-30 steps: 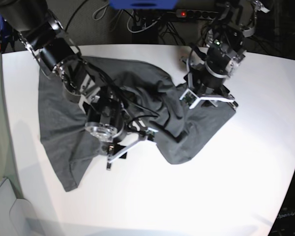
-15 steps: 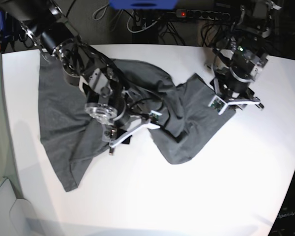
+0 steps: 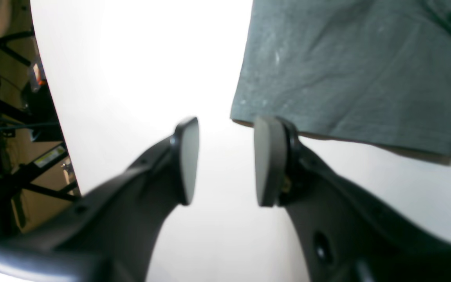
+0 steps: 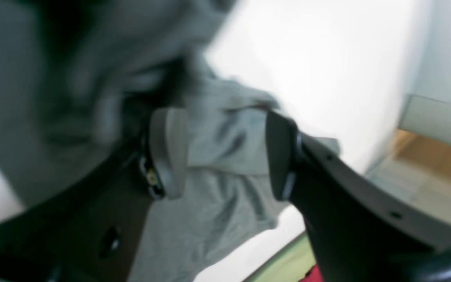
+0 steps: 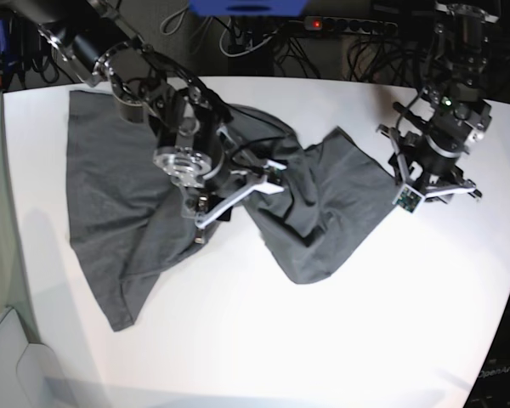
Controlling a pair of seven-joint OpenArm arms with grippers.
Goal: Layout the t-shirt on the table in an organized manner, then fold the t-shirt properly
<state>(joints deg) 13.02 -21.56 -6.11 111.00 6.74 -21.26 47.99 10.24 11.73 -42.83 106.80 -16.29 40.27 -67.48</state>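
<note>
Blur smears most of my right wrist view, so the folds of the t-shirt (image 4: 217, 156) there are hard to read; my right end effector (image 4: 225, 152) stands with jaws apart, cloth showing between the pads, and I cannot tell whether they touch it. In the base view that end effector (image 5: 229, 200) hangs over the bunched middle of the t-shirt (image 5: 102, 195), and my right arm hides part of the cloth near the far left corner of the surface (image 5: 365, 323). The shirt lies crumpled across the left and centre of the surface, one part reaching toward the right.

My left end effector (image 3: 225, 160) is open and empty, over bare white surface (image 3: 139, 78) just beside a hemmed cloth edge (image 3: 347, 78); the base view shows it (image 5: 433, 191) near the right edge. Beyond the far edge, dark cables and a power strip (image 5: 348, 24) with a red light.
</note>
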